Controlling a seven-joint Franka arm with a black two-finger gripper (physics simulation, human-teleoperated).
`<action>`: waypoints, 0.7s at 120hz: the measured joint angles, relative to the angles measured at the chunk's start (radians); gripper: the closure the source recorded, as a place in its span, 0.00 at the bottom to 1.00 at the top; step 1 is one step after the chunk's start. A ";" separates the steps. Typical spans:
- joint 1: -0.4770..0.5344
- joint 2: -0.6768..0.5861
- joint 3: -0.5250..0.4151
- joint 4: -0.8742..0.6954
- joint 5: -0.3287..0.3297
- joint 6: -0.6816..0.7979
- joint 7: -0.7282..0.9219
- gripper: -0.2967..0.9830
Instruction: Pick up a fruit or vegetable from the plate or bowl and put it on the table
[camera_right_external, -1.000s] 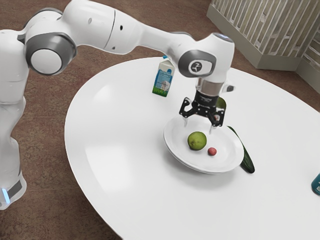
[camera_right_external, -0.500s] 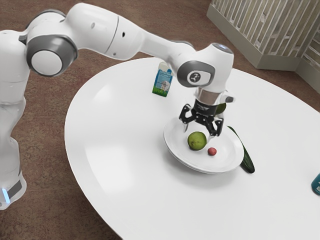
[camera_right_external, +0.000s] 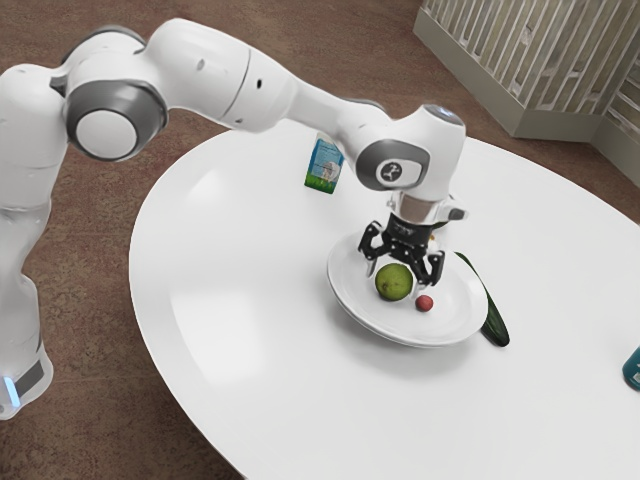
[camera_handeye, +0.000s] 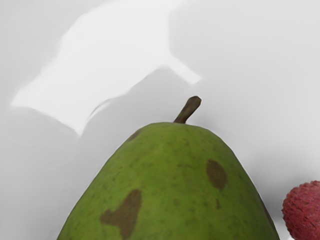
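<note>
My gripper is low over the white plate, open, with its fingers spread to either side of the green pear. A small red lychee-like fruit lies beside the pear on the plate. In the wrist view the pear looms large directly under the hand, its brown stem visible, and the red fruit is next to it. Whether the fingertips touch the pear cannot be told.
A dark green cucumber lies on the white table against the plate's side. Behind the plate stands a milk carton. Another green item is partly hidden behind the hand. A teal object sits at the exterior view's right edge.
My hand has come down toward the plate, bringing the open fingers around the pear. The pear and the red fruit have stayed where they were.
</note>
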 joint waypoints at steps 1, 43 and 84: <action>0.000 0.000 0.000 0.000 0.000 0.000 0.001 0.23; -0.007 -0.029 0.001 0.000 0.002 0.007 -0.024 0.45; 0.204 -0.398 0.053 -0.319 0.097 -0.023 -0.070 0.45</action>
